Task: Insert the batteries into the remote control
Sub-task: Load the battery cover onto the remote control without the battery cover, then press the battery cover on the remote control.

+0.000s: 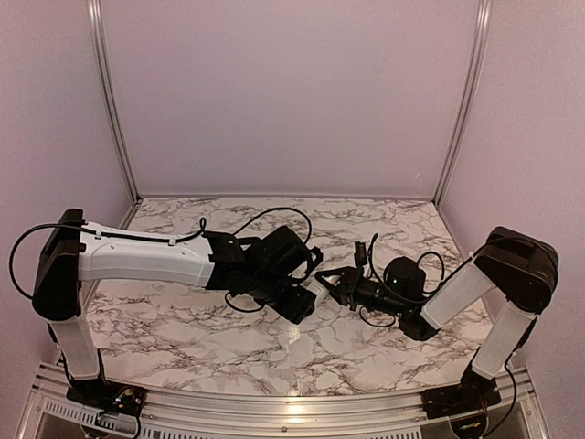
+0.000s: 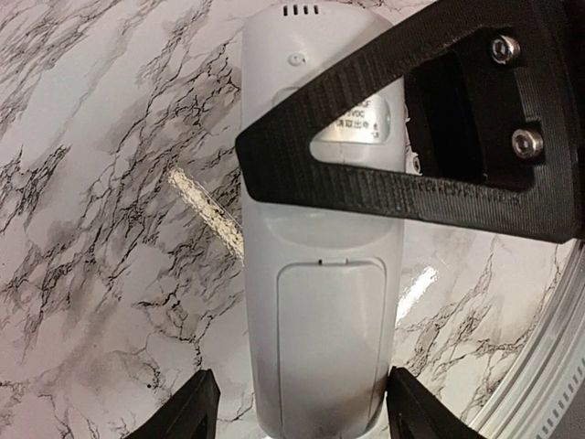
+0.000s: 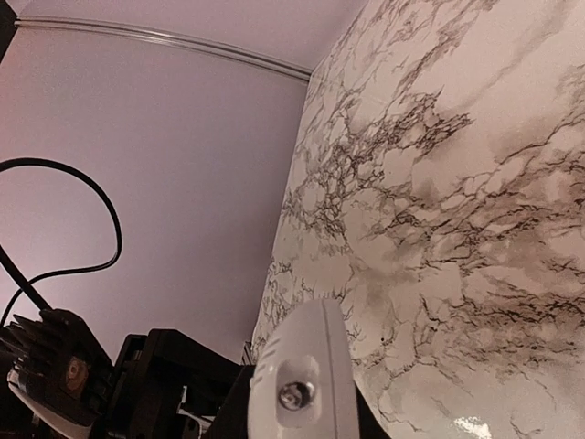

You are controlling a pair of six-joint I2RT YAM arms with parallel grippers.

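Remote control (image 2: pixel 320 302) sits between spread left claw (image 2: pixel 302 413), right claw (image 1: pixel 327 279) pinching it.

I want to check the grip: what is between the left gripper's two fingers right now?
The remote control, back side up, sits between the left gripper's fingers, with bare marble table showing beside it. The left wrist view shows it.
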